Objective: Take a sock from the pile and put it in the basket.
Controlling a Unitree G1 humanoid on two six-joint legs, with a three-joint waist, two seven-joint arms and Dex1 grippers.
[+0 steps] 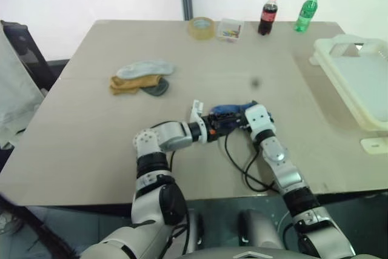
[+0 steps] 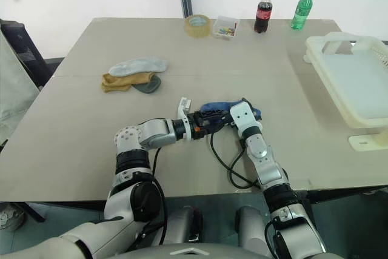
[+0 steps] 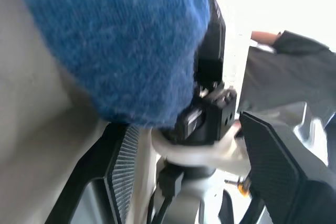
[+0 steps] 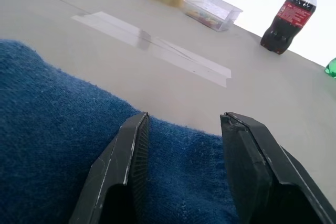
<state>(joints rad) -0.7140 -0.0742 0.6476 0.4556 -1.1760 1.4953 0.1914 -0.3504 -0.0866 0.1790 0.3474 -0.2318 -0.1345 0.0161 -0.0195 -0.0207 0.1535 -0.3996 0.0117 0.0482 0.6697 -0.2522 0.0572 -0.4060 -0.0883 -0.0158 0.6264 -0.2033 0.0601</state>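
The royal-blue sock sits at the middle of the table, off to the right of the pile of pale, mustard and dark grey socks. My right gripper points forward, and the sock's fabric is bunched across the gap between its fingers. From the left, my left gripper reaches in beside it. Its fingers are spread wide around the right gripper's head, with the sock draped just above them. The cream-white basket stands at the table's right edge.
Along the far edge stand a tape roll, a small clear box, a cola bottle and a green bottle. A black cable loops on the table near my right arm. A dark chair stands off the left side.
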